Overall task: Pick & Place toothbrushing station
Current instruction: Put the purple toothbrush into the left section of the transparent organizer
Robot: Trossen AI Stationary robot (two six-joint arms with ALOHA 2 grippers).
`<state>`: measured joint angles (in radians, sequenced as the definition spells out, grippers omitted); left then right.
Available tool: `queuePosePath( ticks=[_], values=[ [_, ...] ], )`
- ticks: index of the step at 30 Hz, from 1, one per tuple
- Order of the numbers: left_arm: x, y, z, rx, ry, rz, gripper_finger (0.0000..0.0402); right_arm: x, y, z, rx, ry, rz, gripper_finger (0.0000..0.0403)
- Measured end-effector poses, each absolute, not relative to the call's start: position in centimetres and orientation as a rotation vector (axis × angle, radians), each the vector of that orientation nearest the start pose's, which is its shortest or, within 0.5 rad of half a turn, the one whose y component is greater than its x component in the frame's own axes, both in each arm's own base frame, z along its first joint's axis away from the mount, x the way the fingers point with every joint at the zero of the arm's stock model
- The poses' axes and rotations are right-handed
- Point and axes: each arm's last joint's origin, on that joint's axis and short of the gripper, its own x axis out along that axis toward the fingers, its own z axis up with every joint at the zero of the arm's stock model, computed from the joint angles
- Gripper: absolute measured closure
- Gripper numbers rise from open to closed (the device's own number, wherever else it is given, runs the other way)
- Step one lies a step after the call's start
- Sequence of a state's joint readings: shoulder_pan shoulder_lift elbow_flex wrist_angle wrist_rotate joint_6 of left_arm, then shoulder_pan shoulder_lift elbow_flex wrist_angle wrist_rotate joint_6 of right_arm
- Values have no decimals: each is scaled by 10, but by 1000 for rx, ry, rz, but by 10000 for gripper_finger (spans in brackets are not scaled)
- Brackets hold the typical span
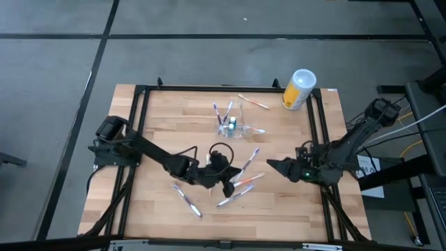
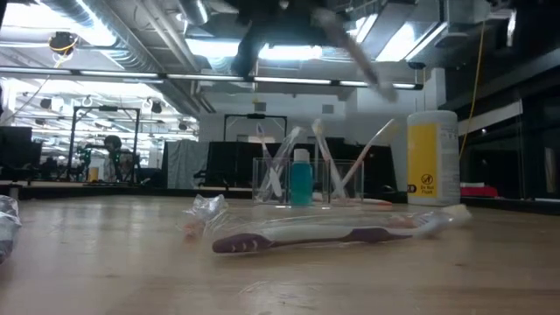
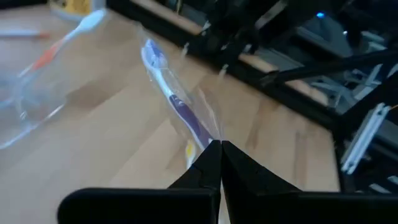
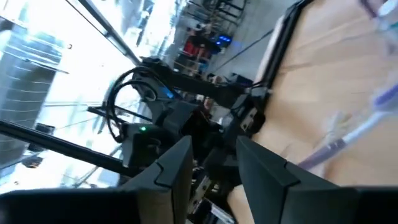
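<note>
wooden table [image 1: 160,118]: toothbrushing station [image 1: 233,125] beyond left gripper [image 1: 230,187].

You have a light wooden table [image 1: 167,125] carrying the clear toothbrushing station [image 1: 232,124] toward the far middle, a yellow canister [image 1: 298,89] at the far right, and wrapped toothbrushes [image 1: 240,192] scattered across the near middle.

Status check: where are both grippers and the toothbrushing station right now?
Left gripper shut on a wrapped purple toothbrush, lifted mid-table. Right gripper empty, jaws apart, right side. Toothbrushing station upright, back centre, untouched. Loose toothbrushes lie in front.
</note>
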<state>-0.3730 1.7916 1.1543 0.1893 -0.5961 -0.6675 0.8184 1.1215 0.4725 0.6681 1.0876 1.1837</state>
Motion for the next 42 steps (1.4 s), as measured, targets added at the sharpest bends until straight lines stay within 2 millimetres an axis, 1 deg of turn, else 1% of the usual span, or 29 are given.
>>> queuePosePath(
  ticks=[4,6,8,13,18,21,24,26,31,36,40,42],
  values=[
    [376,-137,243,-416,277,346,400,179,144,241,1232,-208,-187,276],
    [375,-142,249,-390,259,388,400,184,144,240,1242,-215,-163,275],
    [369,-147,257,-353,243,436,400,186,144,241,1245,-233,-148,271],
    [348,-156,285,-359,144,521,400,188,139,249,1225,-298,-155,241],
    [328,-167,314,-351,68,478,400,201,132,260,1201,-305,-111,207],
    [324,-174,325,-360,15,436,400,212,125,266,1172,-293,-106,196],
    [321,-179,335,-382,-38,421,400,222,118,274,1135,-292,-82,194],
    [320,-181,340,-383,-50,417,400,226,114,276,1107,-289,-91,193],
    [319,-184,351,-366,-62,405,400,233,107,273,1104,-264,-74,193],
    [319,-184,352,-368,-63,398,400,241,104,276,1103,-272,-49,193],
    [321,-183,352,-368,-59,380,400,254,105,282,1078,-276,-28,193],
    [321,-182,351,-367,-54,376,400,261,105,282,1069,-269,-20,193]
  ],
)
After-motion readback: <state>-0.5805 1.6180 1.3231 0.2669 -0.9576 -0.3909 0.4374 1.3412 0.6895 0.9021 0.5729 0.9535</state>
